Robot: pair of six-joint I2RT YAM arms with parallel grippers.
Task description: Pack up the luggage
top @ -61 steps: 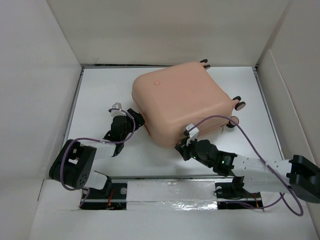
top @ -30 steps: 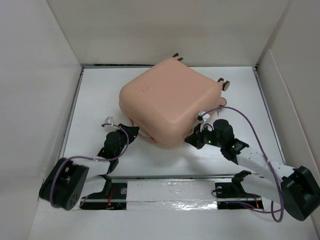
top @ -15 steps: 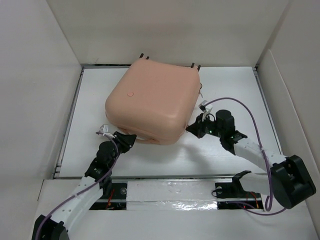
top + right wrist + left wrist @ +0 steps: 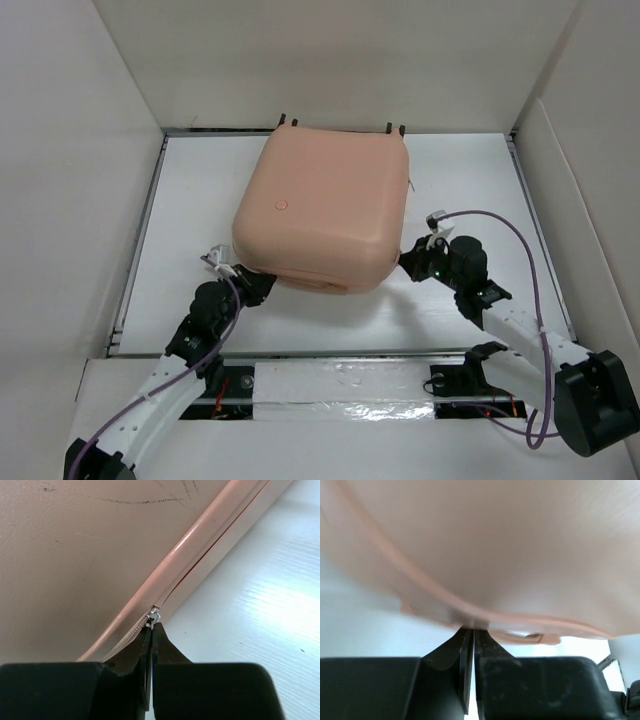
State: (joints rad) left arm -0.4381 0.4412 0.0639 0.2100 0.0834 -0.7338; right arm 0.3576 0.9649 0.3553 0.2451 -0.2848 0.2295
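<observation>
Lying closed on the white counter (image 4: pixel 190 200), the luggage (image 4: pixel 325 215) sits mid-counter, wheels toward the back wall. The left hand (image 4: pixel 255 287), fingers pressed together, touches its near-left seam; the right hand (image 4: pixel 404 263) pinches the zipper pull (image 4: pixel 154 614) at the near-right corner.

A white desk (image 4: pixel 200 200) is boxed in by plain white panels: back wall (image 4: pixel 330 60), left wall (image 4: pixel 70 180), right wall (image 4: pixel 590 170). Crinkled silver tape (image 4: pixel 340 408) runs along its near edge; the light is even
</observation>
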